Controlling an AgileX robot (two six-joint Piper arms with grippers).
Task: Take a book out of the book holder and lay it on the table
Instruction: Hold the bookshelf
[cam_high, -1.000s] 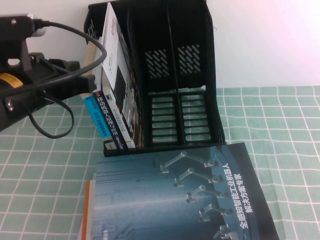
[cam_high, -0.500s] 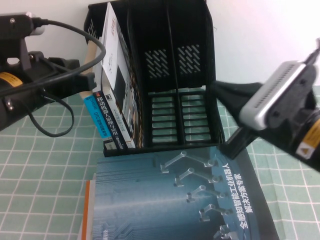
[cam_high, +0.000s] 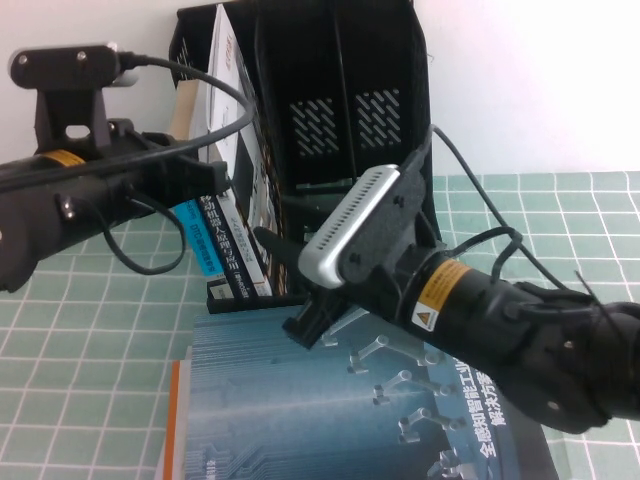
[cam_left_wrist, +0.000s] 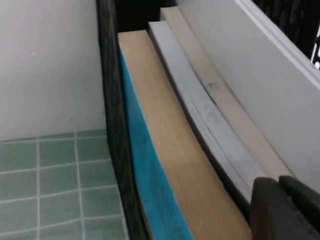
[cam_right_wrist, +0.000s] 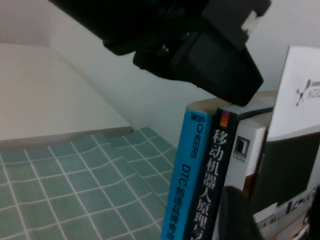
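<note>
The book (cam_high: 230, 90), upper left in the book holder (cam_high: 380, 60), looks thick and stiff; pinch its near edge. Right tool (cam_high: 285, 285), frame centre, is spread. Left tool (cam_high: 215, 175) is at the books; its state I cannot tell.

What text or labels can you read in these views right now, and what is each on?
"CHEERS" and "DTC", followed by Chinese characters too blurred to read: blue spine in the book holder.
"移动机器人原理与": black spine.
Logo and partial "AGIL": the white brochure.
"全感知智能工业机器人解决方案专家": dark blue book on the table.
Yellow warning stickers on the left gripper arm and the right gripper arm: too small to read.
</note>
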